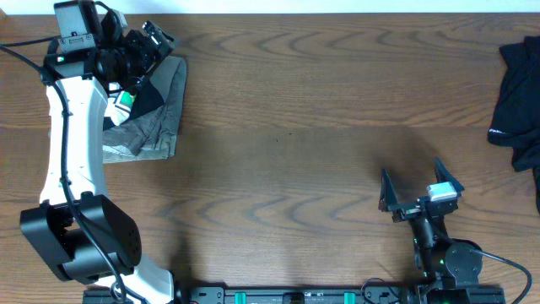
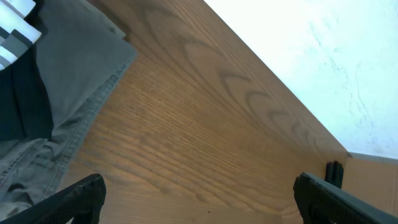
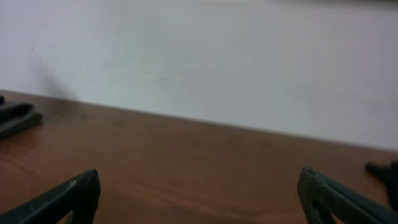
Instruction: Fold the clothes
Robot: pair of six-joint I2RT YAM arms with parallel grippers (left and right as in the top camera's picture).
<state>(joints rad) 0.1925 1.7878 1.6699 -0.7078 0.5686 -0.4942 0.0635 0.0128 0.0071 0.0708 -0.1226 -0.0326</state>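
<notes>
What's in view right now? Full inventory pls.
grey garment: one, grey, folded, far-left corner of table
black cloth: one, black, lying on the grey garment
white cloth with green print: one, same pile, mostly hidden by the left arm
black garment: one, black, crumpled, right edge
table: one, brown wood
left gripper: one, black, open and empty, over the pile's edge
right gripper: one, black, open and empty, near right

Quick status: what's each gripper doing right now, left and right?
Left gripper: open, holding nothing.
Right gripper: open, holding nothing.
</notes>
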